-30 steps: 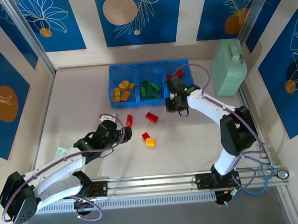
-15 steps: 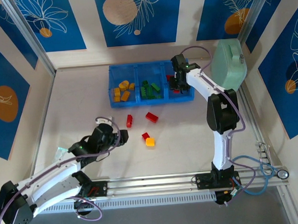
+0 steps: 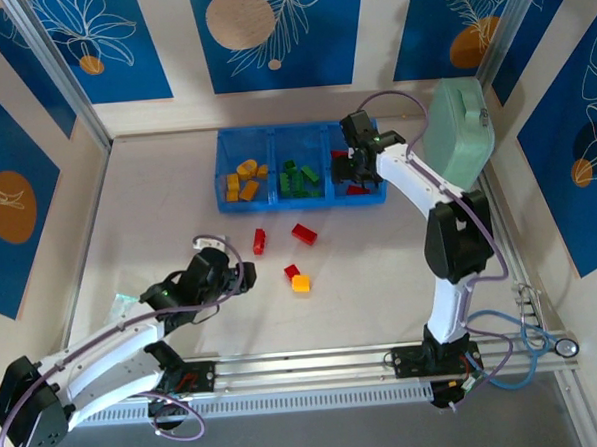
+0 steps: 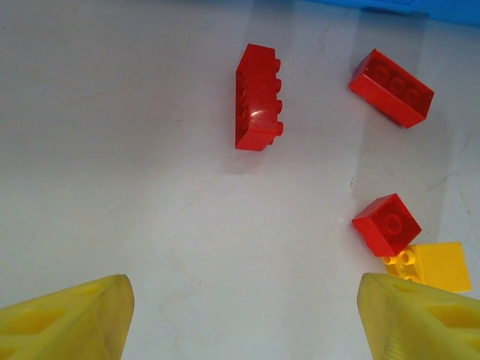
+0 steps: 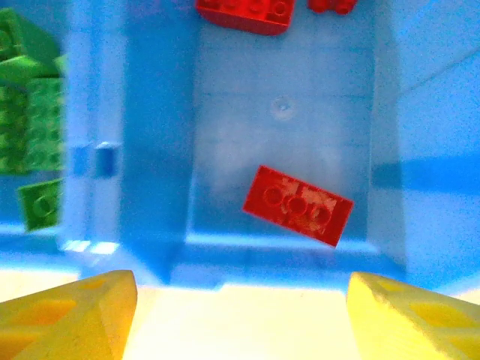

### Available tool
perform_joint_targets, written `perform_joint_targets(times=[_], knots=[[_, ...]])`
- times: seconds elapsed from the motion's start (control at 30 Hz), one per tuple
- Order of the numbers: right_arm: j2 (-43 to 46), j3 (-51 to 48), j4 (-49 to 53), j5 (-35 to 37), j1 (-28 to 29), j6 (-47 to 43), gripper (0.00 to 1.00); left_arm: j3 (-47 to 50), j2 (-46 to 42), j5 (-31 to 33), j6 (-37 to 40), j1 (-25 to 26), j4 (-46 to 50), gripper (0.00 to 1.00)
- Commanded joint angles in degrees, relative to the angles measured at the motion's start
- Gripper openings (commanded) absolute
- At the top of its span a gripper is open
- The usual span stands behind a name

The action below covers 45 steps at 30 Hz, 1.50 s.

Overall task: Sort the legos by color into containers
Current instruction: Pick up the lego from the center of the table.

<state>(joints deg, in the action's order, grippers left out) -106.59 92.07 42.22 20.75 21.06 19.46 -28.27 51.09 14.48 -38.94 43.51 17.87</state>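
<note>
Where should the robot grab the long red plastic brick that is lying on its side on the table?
Probably around the middle of the long red plastic brick, coming straight down from above. It lies on its side with its studs pointing sideways, so the left gripper, already open, could close its fingers across the brick's narrow width.

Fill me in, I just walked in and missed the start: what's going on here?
Two robot arms are sorting small plastic studded bricks by colour into a translucent blue three-compartment tray. The right gripper hangs over the right compartment, fingers apart and empty, a red brick lying below. Yellow-orange bricks sit in the left compartment, green ones in the middle. The left gripper hovers open near three loose red bricks and one yellow brick on the table.
</note>
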Motion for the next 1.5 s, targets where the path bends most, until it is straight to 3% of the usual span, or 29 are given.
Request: perform_joint_targets(times=[0.0,0.2,0.4,0.67,0.93,1.13,1.47], knots=[[5.98,-5.35,-4.34,-3.07,2.52,-1.16,0.74,0.27,1.04,0.55,0.25,0.23,-2.61,0.79],[7.86,-11.73,-8.45,-13.86,8.40,-8.01,0.75,-0.15,5.72,1.70,0.04,-0.38,-5.63,0.80],[0.85,-11.97,-7.33,-9.89,13.69,-8.01,0.75,1.34,9.26,-2.92,-2.10,-1.06,-10.26,0.80],[-6.77,-8.69,-5.74,-8.89,16.06,-7.84,0.73,2.55,6.93,-3.15,-2.72,-1.07,-8.20,0.80],[-11.25,-6.52,-3.24,-4.84,18.54,-7.66,0.60,3.40,6.39,-3.23,-3.12,-1.06,-7.71,0.80],[-9.33,-7.15,-1.96,-2.48,19.28,-6.94,0.34,2.58,7.47,-3.01,-2.16,-1.10,-7.88,0.80],[4.30,-12.69,-4.05,-0.73,13.70,-3.96,0.31,1.02,9.51,-2.97,-1.05,-1.10,-7.98,0.80]])
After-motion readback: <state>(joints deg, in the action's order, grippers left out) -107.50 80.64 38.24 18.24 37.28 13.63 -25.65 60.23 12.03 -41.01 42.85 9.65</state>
